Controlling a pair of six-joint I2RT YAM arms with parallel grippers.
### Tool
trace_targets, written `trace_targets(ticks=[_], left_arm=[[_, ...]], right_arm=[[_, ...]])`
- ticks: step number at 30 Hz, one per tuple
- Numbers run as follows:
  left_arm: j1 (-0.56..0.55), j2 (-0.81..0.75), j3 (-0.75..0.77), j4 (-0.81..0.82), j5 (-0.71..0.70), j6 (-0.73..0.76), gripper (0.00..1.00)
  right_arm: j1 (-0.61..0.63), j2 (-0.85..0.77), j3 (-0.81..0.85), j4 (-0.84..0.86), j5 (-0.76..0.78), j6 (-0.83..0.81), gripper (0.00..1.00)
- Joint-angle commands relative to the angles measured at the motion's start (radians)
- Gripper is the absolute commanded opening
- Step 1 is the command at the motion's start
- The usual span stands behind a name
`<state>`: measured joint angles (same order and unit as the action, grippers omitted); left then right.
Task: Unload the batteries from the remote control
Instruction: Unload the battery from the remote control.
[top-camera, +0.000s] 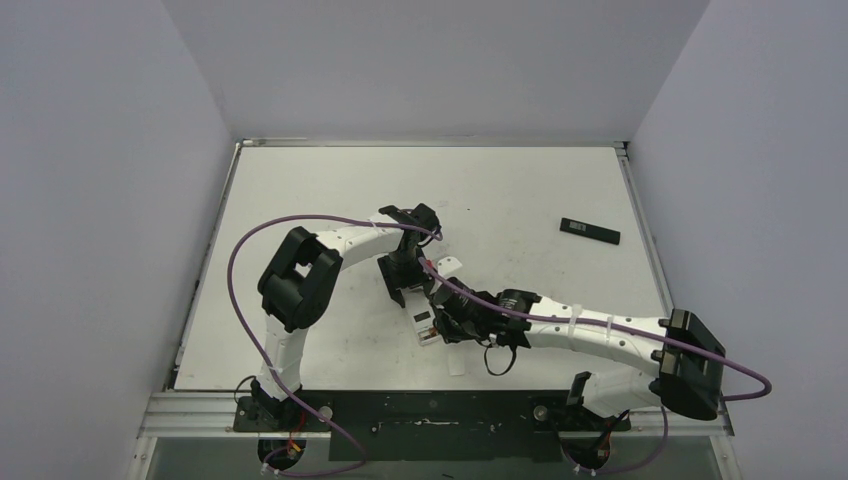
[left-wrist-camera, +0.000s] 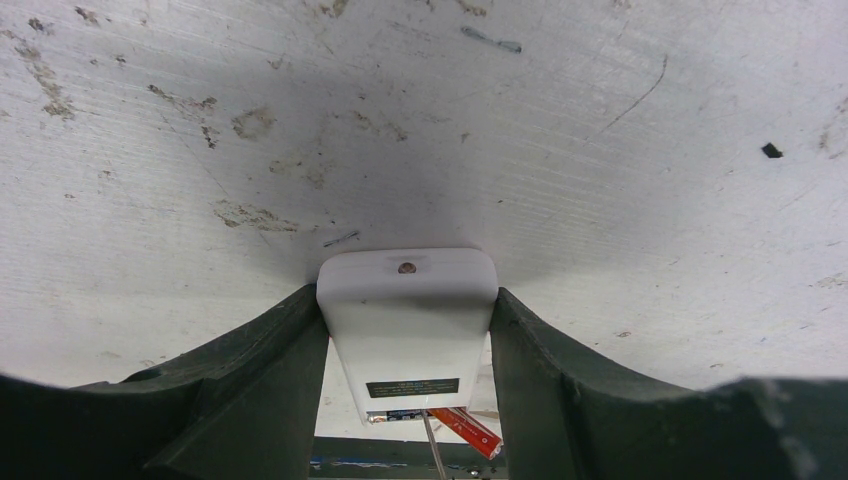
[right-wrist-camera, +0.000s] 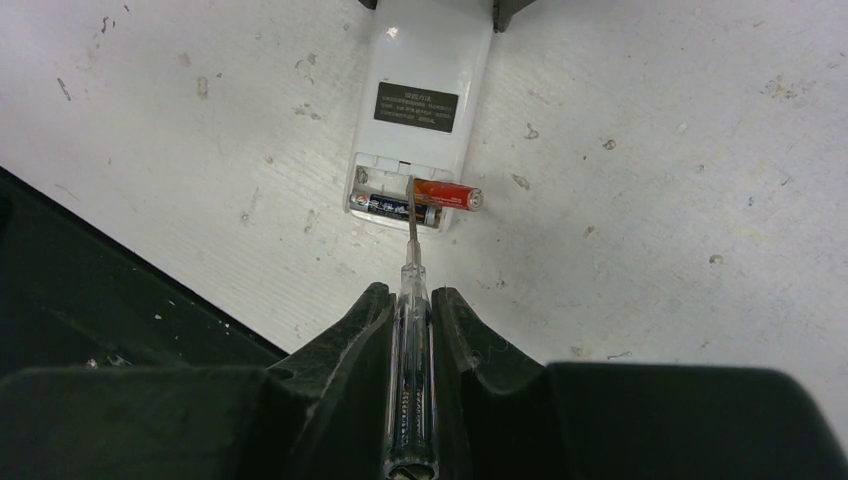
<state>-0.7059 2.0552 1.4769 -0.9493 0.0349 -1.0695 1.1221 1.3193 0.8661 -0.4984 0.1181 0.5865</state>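
Now clamps remote (right-wrist-camera: 425, 90) in half-spread left gripper (left-wrist-camera: 405, 297); pinches screwdriver (right-wrist-camera: 410, 400) tight in right gripper (right-wrist-camera: 410, 293), tip touching reddish-brown battery (right-wrist-camera: 447, 194) jutting toward 3 o'clock.

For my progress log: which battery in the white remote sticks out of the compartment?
The reddish battery: its end pokes past the remote's side edge, at the screwdriver tip. The dark battery lies fully inside.

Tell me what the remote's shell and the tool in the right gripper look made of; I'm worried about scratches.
The remote looks like smooth white moulded plastic: even sheen, rounded corners. The screwdriver seems to have a clear plastic handle, see-through, and a thin dull metal shaft, probably hard enough to mark that shell.
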Motion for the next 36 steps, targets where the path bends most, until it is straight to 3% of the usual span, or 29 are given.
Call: trace_targets(ticks=[1,15,21,36], left_arm=[[0.004,0.011,-0.025,0.055,-0.036,-0.015,0.0],[0.004,0.014,-0.022,0.057,-0.036,-0.017,0.0],[0.003,0.012,-0.024,0.057,-0.035,-0.016,0.0],[0.003,0.014,-0.018,0.05,-0.035,-0.013,0.0]], right_arm=[[0.008,-0.044,0.038,-0.027,0.06,-0.013,0.05],[0.006,-0.106,0.027,-0.067,0.108,-0.017,0.05],[0.008,-0.117,0.02,-0.024,0.001,0.001,0.05],[0.013,-0.019,0.013,0.052,-0.052,0.012,0.05]])
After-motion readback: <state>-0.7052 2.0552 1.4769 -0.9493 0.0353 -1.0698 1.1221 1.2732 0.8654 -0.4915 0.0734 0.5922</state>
